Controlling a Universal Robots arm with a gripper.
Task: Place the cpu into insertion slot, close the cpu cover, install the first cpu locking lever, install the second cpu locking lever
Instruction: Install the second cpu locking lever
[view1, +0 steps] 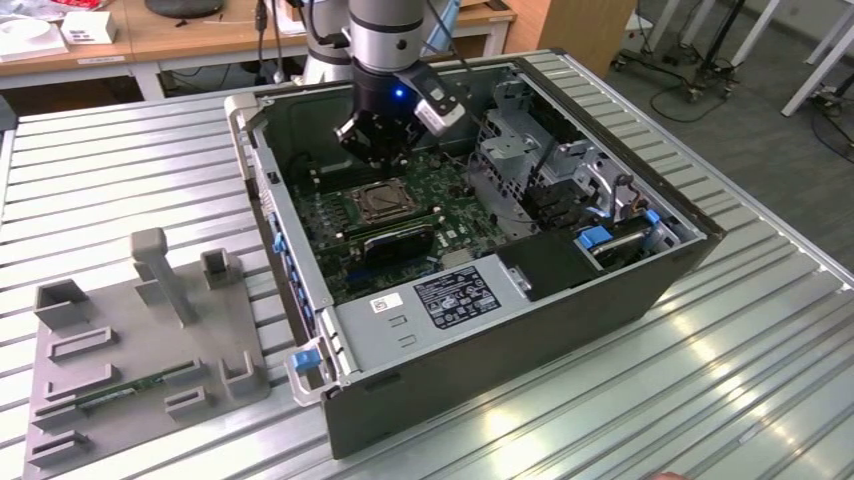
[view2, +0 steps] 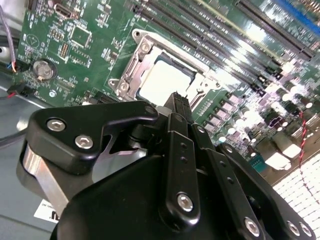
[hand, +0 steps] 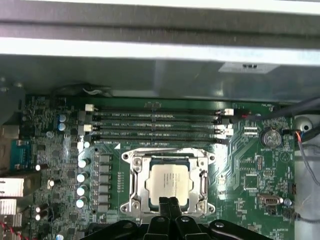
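A: Ribbed metal workbench (view1: 747, 390), open computer case (view1: 534, 330) lying on its side, wooden desks behind. Logging the arm's status first?

B: Yes. Gripper (view1: 378, 150) hangs above the motherboard (view1: 400, 215), just past the socket's edge. In both wrist views the fingertips (hand: 168, 204) are pressed together with nothing between them, so: closed, empty.

A: CPU location?

B: The cpu (hand: 169, 179) sits inside the insertion slot (hand: 169, 182), silvery top facing up, lying flat as far as I can judge. In the second wrist view the cpu (view2: 165, 81) appears just beyond the closed tips.

A: Cover?

B: The cpu cover (hand: 168, 159) looks lowered: a silver frame rings the chip on all sides, its window showing the metal top. Judged placed and covered.

A: Levers?

B: Cannot tell confidently. Thin metal runs along the frame's sides, but whether either locking lever is latched is not clear. I'd count both as outstanding.

A: Surroundings?

B: Memory slots (hand: 155, 125) run parallel beyond the socket; a coin cell battery (hand: 271, 137) sits off to one side. Grey fixture tray (view1: 134, 350) rests on the bench at the exterior view's left, right beside the case.
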